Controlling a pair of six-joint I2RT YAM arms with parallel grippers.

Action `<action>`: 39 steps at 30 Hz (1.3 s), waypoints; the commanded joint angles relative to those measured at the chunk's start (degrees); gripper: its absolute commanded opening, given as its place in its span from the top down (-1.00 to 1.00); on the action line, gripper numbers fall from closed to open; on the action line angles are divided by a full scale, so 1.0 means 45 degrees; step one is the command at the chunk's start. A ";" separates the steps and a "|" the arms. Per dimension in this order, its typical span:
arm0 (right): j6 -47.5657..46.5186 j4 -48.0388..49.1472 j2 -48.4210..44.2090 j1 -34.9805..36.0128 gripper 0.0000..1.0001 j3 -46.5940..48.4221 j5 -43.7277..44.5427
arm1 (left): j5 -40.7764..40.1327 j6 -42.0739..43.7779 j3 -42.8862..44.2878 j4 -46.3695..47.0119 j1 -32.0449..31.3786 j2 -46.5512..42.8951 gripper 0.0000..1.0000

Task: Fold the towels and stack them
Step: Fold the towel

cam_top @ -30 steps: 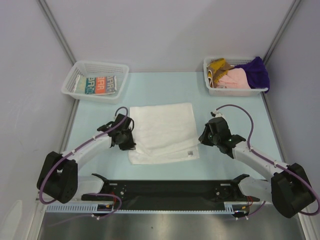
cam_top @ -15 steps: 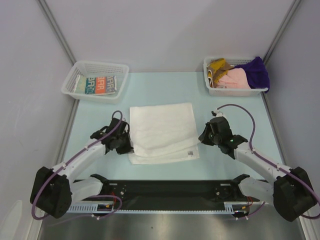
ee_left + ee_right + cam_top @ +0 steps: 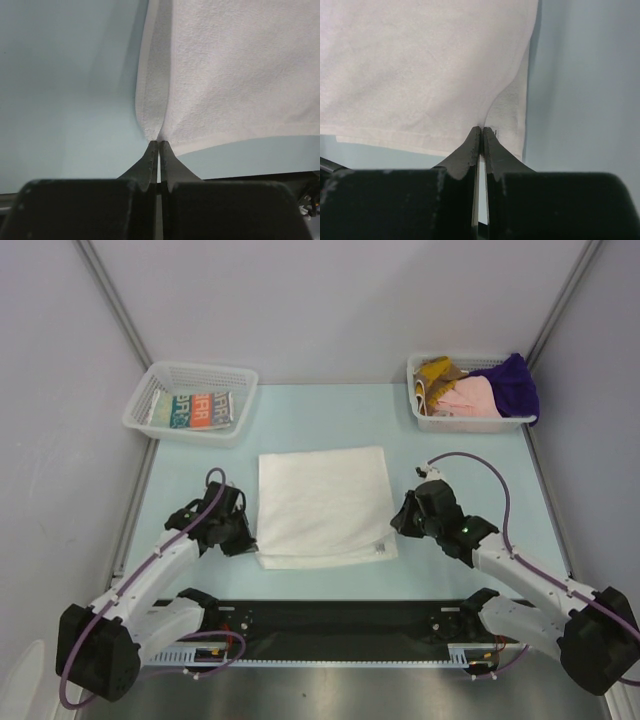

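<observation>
Beyond the white towel (image 3: 322, 502), the left basket (image 3: 200, 367) holds a printed towel (image 3: 197, 410), the right basket (image 3: 470, 424) a mustard towel (image 3: 436, 370), pink towel (image 3: 470, 397) and purple towel (image 3: 512, 383), while the left pincer (image 3: 158, 144) and right pincer (image 3: 482, 130) each clamp a near corner of it.

Left hand (image 3: 158, 145) and right hand (image 3: 481, 131) are both pinched closed.

I'm looking down on a pale teal bench (image 3: 320, 420) boxed in by plain grey walls.
The bare back wall (image 3: 330, 300) meets the left side panel (image 3: 50, 440) and the right side panel (image 3: 612, 390) at two slanted metal posts (image 3: 110, 302). The light is soft and even, so shadows are faint. A brushed steel strip (image 3: 340, 695) runs along the near edge.
</observation>
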 commanded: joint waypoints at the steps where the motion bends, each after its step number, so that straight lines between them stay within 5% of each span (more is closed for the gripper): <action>1: 0.0204 -0.0284 -0.0612 0.0038 1.00 0.0206 0.0436 | 0.0039 0.0081 0.0439 -0.0493 0.0508 -0.0565 0.99; 25: 0.0556 -0.2257 -0.2974 0.0448 1.00 0.0617 0.1001 | 0.0626 0.0354 0.0830 -0.0885 0.1524 -0.1132 0.99; 39: -0.0323 -0.3098 -0.2331 -0.0138 1.00 0.2923 0.0943 | 0.0647 0.0843 0.3370 -0.1372 0.1857 -0.0195 0.99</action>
